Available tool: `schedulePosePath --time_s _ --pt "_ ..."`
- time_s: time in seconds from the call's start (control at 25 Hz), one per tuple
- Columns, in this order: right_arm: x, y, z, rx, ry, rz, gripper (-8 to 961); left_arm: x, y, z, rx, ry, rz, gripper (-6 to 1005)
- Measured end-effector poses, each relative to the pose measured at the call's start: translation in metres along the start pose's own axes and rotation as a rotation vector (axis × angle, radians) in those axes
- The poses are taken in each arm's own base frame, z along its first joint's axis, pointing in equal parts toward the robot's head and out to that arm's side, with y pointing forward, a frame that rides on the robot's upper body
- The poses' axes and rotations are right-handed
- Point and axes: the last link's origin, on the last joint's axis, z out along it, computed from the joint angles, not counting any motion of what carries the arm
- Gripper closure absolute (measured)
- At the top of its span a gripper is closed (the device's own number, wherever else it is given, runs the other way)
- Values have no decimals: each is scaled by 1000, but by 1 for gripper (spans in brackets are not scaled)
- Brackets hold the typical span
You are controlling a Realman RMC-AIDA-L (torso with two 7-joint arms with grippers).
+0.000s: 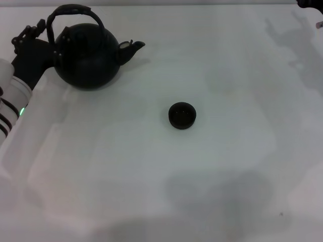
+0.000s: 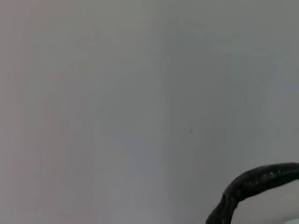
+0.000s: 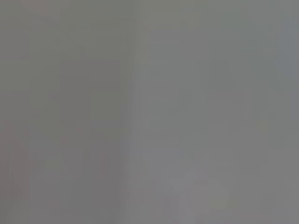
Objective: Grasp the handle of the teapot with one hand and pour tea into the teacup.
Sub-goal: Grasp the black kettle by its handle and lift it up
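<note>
The black teapot (image 1: pixel 88 55) stands on the white table at the far left, its spout (image 1: pixel 132 47) pointing right. Its arched dark handle (image 1: pixel 74 12) loops over the top, and a piece of it also shows in the left wrist view (image 2: pixel 254 183). The small black teacup (image 1: pixel 181 115) stands alone near the table's middle, well to the right of the pot and nearer to me. My left gripper (image 1: pixel 34 36) is right beside the handle's left end, at the pot's left side. Only a dark bit of my right gripper (image 1: pixel 309 3) shows at the far right corner, away from both.
The white table (image 1: pixel 161 191) fills the head view, with soft shadows near the front edge and at the far right. The right wrist view shows only a plain grey surface.
</note>
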Motion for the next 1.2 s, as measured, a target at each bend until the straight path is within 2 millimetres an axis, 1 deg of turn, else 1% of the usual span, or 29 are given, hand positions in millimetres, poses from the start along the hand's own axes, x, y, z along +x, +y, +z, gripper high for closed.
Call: schedulePosePath --time_s 0.12,0.4,0.6,0.8,0.96,1.12,1.2 --pt "0 0 0 0 0 0 108 -1 0 -1 2 -2 -1 367" --pt "0 0 0 0 1 4 108 0 0 -2 0 5 0 569" --pt "0 -2 -3 9 -8 16 108 5 1 -2 -8 42 2 787" --pt "1 -2 -3 11 -7 18 108 15 0 -1 -16 105 12 890" --pt "0 -2 -1 11 -5 18 108 31 0 5 -48 185 48 902" --pt "0 -1 -1 10 -6 18 108 48 5 16 -87 245 73 904" --pt "-1 -1 0 10 -6 18 108 53 9 20 -120 258 96 904"
